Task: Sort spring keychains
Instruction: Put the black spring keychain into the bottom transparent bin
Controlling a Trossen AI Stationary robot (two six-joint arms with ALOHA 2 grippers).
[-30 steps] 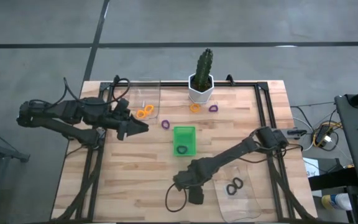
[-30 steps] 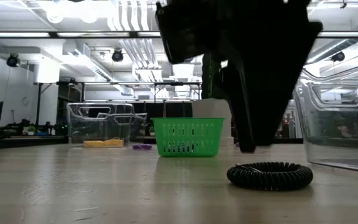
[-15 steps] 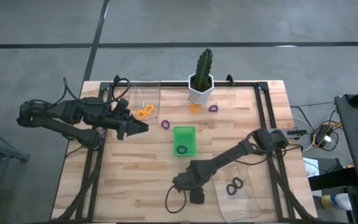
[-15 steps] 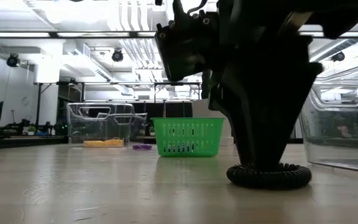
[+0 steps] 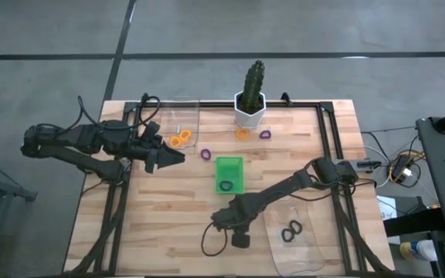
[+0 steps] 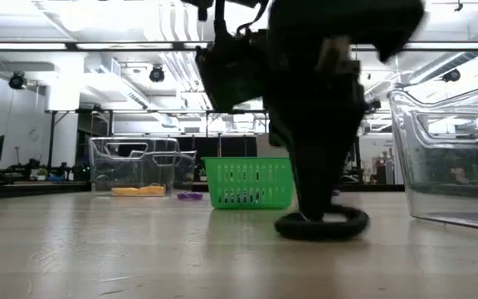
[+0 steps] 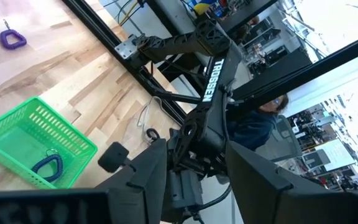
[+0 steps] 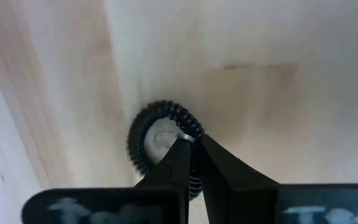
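Note:
A black spring keychain (image 8: 143,140) lies on the wood near the table's near edge, with my right gripper (image 8: 191,142) shut on it; the low view shows the gripper (image 6: 314,218) standing over the ring (image 6: 338,224). In the high view the arm hides the ring. My left gripper (image 5: 178,157) hangs open at the table's left, beside a clear tray (image 5: 184,116) holding orange keychains (image 5: 179,139). One dark keychain (image 5: 225,185) lies in the green tray (image 5: 228,164). Loose on the table lie an orange keychain (image 5: 242,133) and two purple ones (image 5: 265,133) (image 5: 205,154). My right gripper pinches the coiled cord of the black keychain (image 8: 194,132) on one side of the loop, next to its small metal ring. One finger (image 8: 173,165) stands inside the loop, the other outside. The fingers come from above, pointing down. The ring's underside (image 6: 322,237) seems to rest on the table.
A second clear tray (image 5: 309,255) at the near right holds black keychains (image 5: 290,232). A potted cactus (image 5: 250,104) stands at the far edge. A looped cable (image 5: 240,241) on my right arm sits near the right gripper.
My right gripper has come down onto the black keychain and shut on its cord. The keychain has then slid a little toward the table's left with the gripper.

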